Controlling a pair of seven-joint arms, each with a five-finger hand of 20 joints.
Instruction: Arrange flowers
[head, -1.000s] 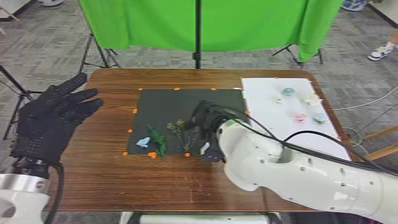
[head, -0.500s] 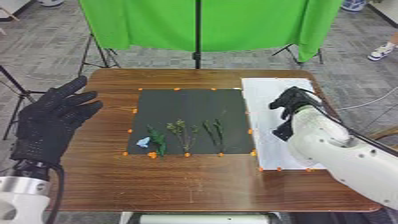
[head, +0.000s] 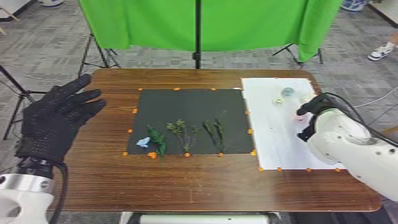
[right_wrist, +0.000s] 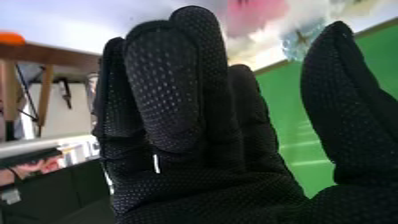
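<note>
The brown wooden worktop (head: 178, 187) is carrying a black sheet (head: 187, 109) and, beside it on the right, a narrower white sheet (head: 277, 145); both are lying flat, with small orange pieces (head: 153, 155) dotting their edges.

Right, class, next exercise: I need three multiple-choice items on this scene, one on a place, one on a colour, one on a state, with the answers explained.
1. Where is the blue flower?
A) On the white sheet
B) On the black mat
C) On the floor

2. What colour is the cloth behind the table?
A) Green
B) Red
C) Yellow

3. How is the left hand?
A) Curled into a fist
B) Gripping a stem
C) Open and empty

1: B, it lies in the mat's near left corner.
2: A, the hanging cloth is bright green.
3: C, its fingers are spread with nothing in them.
</note>
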